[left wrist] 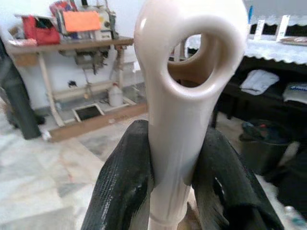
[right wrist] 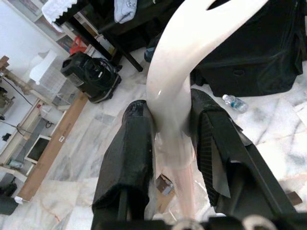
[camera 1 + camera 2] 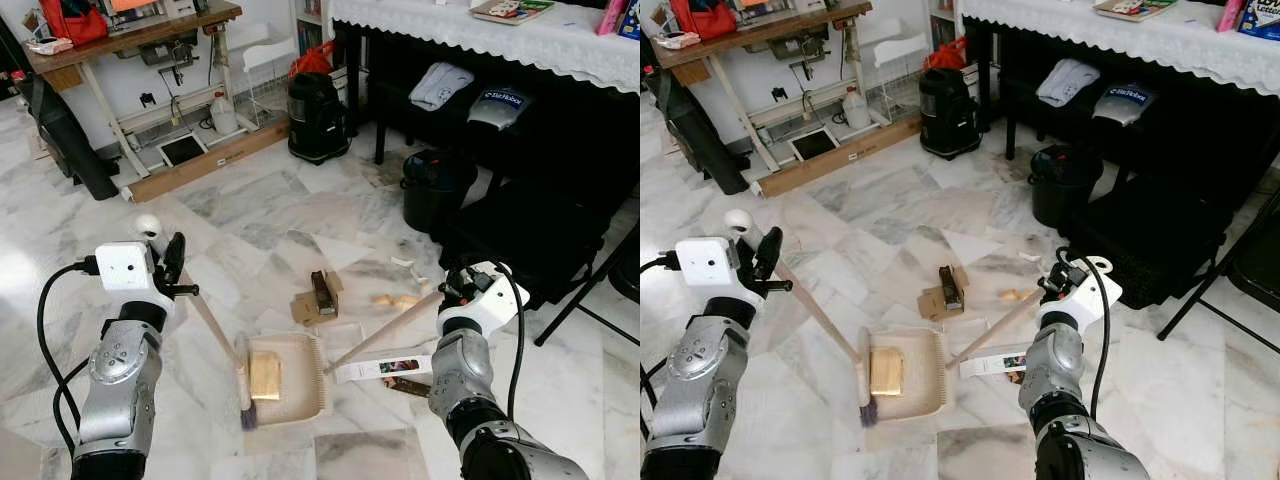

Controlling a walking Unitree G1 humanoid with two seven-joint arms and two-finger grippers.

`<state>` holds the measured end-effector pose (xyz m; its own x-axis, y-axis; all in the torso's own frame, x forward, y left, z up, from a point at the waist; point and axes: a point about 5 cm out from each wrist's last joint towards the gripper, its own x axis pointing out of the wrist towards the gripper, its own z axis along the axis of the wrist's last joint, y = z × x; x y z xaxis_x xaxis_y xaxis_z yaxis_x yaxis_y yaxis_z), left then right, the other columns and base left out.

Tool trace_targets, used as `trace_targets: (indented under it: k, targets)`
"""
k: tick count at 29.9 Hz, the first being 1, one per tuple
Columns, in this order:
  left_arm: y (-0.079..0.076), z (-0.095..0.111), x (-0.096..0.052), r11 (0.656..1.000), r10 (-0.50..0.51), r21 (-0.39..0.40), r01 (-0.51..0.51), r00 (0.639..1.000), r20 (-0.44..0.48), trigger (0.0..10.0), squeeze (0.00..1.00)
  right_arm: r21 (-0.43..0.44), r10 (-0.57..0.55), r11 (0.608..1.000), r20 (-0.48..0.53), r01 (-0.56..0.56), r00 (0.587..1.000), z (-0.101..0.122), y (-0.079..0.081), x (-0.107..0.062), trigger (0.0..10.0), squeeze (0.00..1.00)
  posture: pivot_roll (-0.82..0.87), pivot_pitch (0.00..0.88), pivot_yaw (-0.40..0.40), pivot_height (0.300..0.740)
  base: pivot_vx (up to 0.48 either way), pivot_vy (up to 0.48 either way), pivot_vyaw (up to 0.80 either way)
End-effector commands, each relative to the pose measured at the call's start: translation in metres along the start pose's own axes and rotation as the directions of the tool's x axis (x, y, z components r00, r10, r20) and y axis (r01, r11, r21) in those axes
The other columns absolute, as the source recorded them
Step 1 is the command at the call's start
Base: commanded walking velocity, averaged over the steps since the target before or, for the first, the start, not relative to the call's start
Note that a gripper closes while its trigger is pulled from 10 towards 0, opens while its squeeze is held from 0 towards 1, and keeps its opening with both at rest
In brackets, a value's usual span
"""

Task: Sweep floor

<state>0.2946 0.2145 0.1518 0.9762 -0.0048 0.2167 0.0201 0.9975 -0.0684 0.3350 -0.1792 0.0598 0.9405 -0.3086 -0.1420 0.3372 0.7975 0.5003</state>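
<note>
The cream plastic dustpan [image 3: 288,378] lies flat on the white marble floor [image 3: 250,215], at the centre low in the head view, with a flat tan cardboard piece [image 3: 265,376] already inside it. The small broom with cream handle [image 3: 215,335] has its dark bristles at the pan's 9 o'clock edge. The left gripper [image 1: 175,179] is closed tight on the handle just under its hanging loop. The right gripper [image 2: 172,143] is clamped on the dustpan's long cream handle [image 3: 385,331].

At 12 o'clock from the pan waits a torn brown cardboard scrap [image 3: 318,296]; at 1 o'clock, a pale crumpled bit [image 3: 396,299]; at 3 o'clock, a white printed packet [image 3: 385,368].

I think it is best to keep the pan lip pressed to the floor and pull the broom in short strokes toward it.
</note>
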Motion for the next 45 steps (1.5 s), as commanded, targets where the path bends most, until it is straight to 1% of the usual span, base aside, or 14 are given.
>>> trace_targets:
  k: [1,4,6,7,8,10,16,20,23,27,29,34,39,45]
  targets:
    - [-0.004,0.008,0.004,0.998,-0.029,-0.054,0.031,0.999,0.035,10.0,0.0,0.056,0.042,0.997,0.028,-0.044,0.999,0.007,0.016,0.004,10.0,0.0,0.04,0.0,0.092,0.74,0.0,0.0,0.0]
    - [0.001,0.008,0.004,0.998,0.01,-0.057,-0.008,0.999,0.031,10.0,0.0,0.048,0.048,0.998,0.028,-0.05,0.998,0.007,0.016,0.005,10.0,0.0,0.04,0.0,0.092,0.74,0.0,0.0,0.0]
    - [0.004,0.008,0.005,0.999,0.033,-0.03,-0.032,0.999,0.029,10.0,0.0,0.042,0.05,0.998,0.029,-0.052,0.998,0.008,0.017,0.005,10.0,0.0,0.04,0.0,0.092,0.74,0.0,0.0,0.0]
    - [0.008,0.007,0.004,0.998,0.047,0.028,-0.048,0.999,0.024,10.0,0.0,0.04,0.054,0.998,0.03,-0.055,0.998,0.008,0.017,0.005,10.0,0.0,0.04,0.0,0.093,0.74,0.0,0.0,0.0]
    - [0.011,0.007,0.004,0.991,0.055,0.124,-0.058,0.998,0.021,10.0,0.0,0.039,0.058,0.997,0.031,-0.059,0.998,0.008,0.017,0.005,10.0,0.0,0.04,0.0,0.093,0.74,0.0,0.0,0.0]
    - [0.011,0.006,0.003,0.972,0.042,0.23,-0.045,0.999,0.018,10.0,0.0,0.041,0.057,0.997,0.032,-0.058,0.998,0.008,0.016,0.004,10.0,0.0,0.05,0.0,0.093,0.74,0.0,0.0,0.0]
    - [0.01,0.008,0.001,0.957,0.037,0.286,-0.047,0.999,0.04,10.0,0.0,0.044,0.066,0.997,0.03,-0.068,0.997,0.007,0.015,0.004,10.0,0.0,0.04,0.0,0.092,0.74,0.0,0.0,0.0]
    - [0.01,0.01,0.0,0.958,0.045,0.282,-0.061,0.997,0.065,10.0,0.0,0.033,0.079,0.996,0.033,-0.08,0.996,0.008,0.016,0.004,10.0,0.0,0.04,0.0,0.088,0.74,0.0,0.0,0.0]
    - [0.01,0.011,-0.001,0.955,0.069,0.282,-0.094,0.993,0.095,10.0,0.0,-0.017,0.104,0.995,0.046,-0.103,0.994,0.011,0.017,0.005,10.0,0.0,0.04,0.0,0.08,0.74,0.0,0.0,0.0]
    - [0.006,-0.004,-0.007,0.958,0.091,0.266,-0.106,0.993,0.068,10.0,0.0,-0.056,0.126,0.991,0.053,-0.123,0.991,0.013,0.018,0.006,10.0,0.0,0.03,0.0,0.065,0.74,0.0,0.0,0.0]
    - [0.001,-0.015,-0.011,0.967,0.114,0.222,-0.122,0.992,0.052,10.0,0.0,-0.083,0.142,0.987,0.059,-0.136,0.988,0.016,0.018,0.007,10.0,0.0,0.02,0.0,0.05,0.74,0.0,0.0,0.0]
    - [-0.014,-0.03,-0.013,0.976,0.116,0.184,-0.119,0.993,0.03,10.0,0.0,-0.221,0.197,0.96,0.086,-0.174,0.977,0.023,0.023,0.008,10.0,0.0,-0.01,0.0,0.021,0.74,0.0,0.0,0.0]
    - [-0.021,-0.035,-0.012,0.978,0.11,0.174,-0.113,0.994,0.028,10.0,0.0,-0.229,0.207,0.957,0.105,-0.179,0.973,0.029,0.022,0.01,10.0,0.0,-0.02,0.0,0.018,0.74,0.0,0.0,0.0]
    - [-0.027,-0.042,-0.016,0.976,0.072,0.205,-0.073,0.997,0.012,10.0,0.0,-0.255,0.238,0.946,0.121,-0.202,0.964,0.028,0.026,0.007,10.0,0.0,0.02,0.0,0.044,0.74,0.0,0.0,0.0]
